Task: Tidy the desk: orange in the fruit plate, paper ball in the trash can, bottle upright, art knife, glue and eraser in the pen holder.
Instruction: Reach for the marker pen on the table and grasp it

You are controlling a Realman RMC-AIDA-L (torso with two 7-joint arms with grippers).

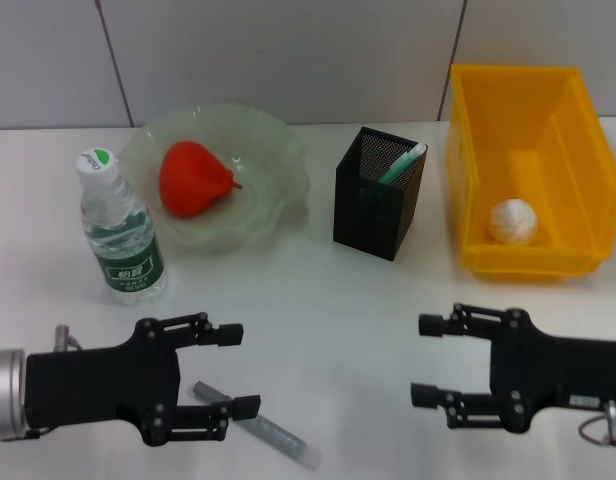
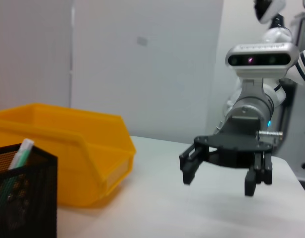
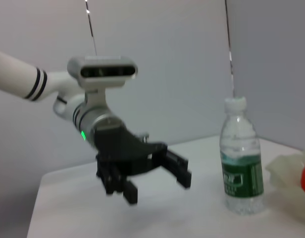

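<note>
From the head camera I see the red pear (image 1: 194, 178) in the fruit plate (image 1: 273, 150), the bottle (image 1: 120, 232) upright just beside that plate, and the paper ball (image 1: 513, 221) inside the trash can (image 1: 580, 140). The pen holder (image 1: 376, 200) holds a green-and-white pen (image 1: 401, 165). A grey art knife (image 1: 258, 425) lies on the counter (image 1: 328, 300) under my open left tool (image 1: 236, 370).

My left wrist camera shows the right tool (image 2: 218, 174) open, near the trash can (image 2: 68, 148).

My right wrist camera shows the left tool (image 3: 157, 183) open, near the bottle (image 3: 240, 158).
</note>
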